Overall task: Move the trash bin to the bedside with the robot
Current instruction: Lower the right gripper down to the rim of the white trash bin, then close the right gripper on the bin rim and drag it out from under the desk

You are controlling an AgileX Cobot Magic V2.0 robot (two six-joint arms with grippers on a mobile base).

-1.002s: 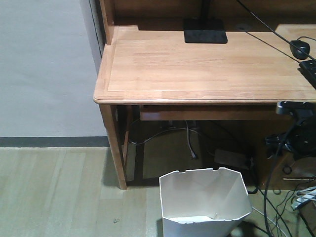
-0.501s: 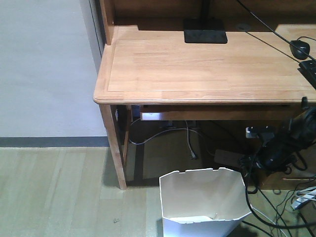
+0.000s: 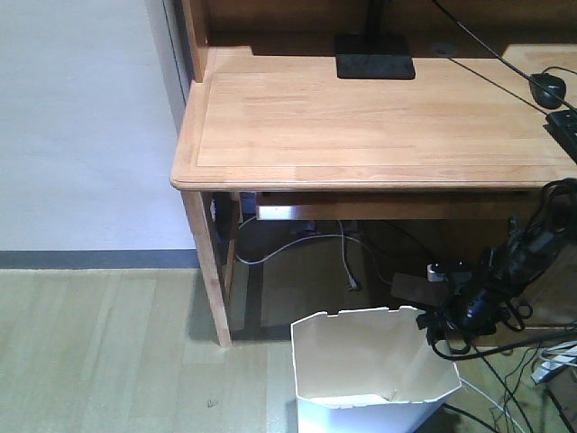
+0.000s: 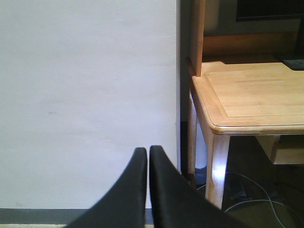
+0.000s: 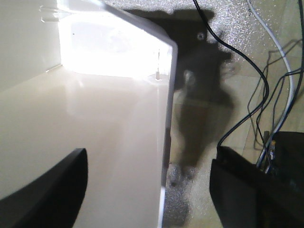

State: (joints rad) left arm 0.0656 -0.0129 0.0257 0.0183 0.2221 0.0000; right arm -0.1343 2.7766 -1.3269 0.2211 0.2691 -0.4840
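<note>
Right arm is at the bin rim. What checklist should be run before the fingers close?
1. Open right gripper: ok.
2. Its fingers straddle the trash bin wall, one inside, one outside: ok.
3. Outer finger free of the floor cables: cannot tell; they run close.
4. Idle left gripper out of the way: ok, shut, facing the room wall beside the desk.
5. Route to the bed: cannot tell, no bed in view.

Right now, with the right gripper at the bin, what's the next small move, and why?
Probably close the right gripper on the wall of the bin. In the right wrist view the jaws are open and straddle the thin rim, one side inside the bin and one outside, so nothing is gripped yet and the bin cannot be moved.
</note>
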